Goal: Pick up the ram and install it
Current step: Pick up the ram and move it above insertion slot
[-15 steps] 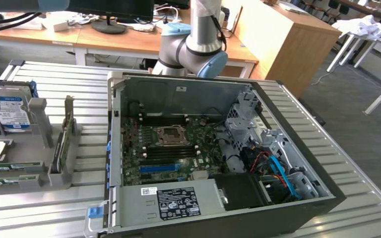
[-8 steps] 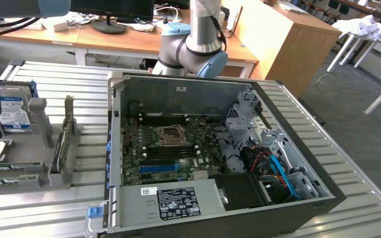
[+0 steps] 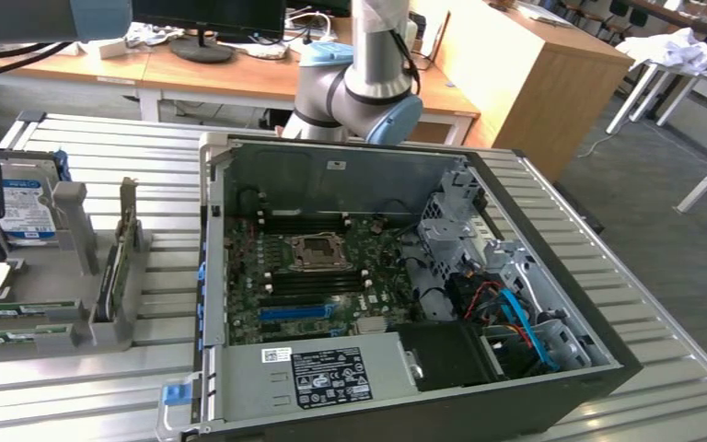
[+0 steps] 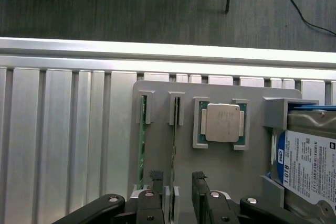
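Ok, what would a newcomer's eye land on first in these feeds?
The open black computer case with its green motherboard exposed sits mid-way along the slatted metal table. On the grey holder tray lie a square silver processor chip and a silver hard drive with a blue-white label. The tool hangs open by the thin green ram sticks standing on edge.

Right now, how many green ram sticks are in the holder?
2. The first ram stick stands in the gray holder's end slot; the second ram stick in the next slot, nearer the silver chip. Others may be hidden.
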`<action>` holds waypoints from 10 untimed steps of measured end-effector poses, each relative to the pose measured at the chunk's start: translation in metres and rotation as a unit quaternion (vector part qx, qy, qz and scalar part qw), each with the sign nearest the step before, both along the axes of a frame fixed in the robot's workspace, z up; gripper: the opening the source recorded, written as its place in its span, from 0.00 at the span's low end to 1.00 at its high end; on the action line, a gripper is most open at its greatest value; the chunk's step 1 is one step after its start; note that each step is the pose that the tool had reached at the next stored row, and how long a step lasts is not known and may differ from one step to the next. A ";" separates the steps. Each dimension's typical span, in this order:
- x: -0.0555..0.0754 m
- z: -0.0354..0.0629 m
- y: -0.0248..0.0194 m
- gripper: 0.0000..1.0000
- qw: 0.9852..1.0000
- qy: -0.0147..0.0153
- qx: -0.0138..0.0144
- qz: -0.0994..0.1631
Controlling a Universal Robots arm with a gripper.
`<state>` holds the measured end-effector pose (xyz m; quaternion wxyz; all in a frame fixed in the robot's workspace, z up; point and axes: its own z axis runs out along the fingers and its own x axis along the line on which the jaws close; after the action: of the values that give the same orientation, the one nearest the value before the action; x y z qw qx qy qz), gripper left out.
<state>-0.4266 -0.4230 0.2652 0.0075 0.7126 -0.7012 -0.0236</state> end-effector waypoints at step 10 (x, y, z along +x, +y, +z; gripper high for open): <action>0.000 -0.0001 -0.0105 0.36 1.000 0.000 0.000 0.000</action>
<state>-0.4266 -0.4335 0.2652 0.0074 0.7126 -0.7012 -0.0236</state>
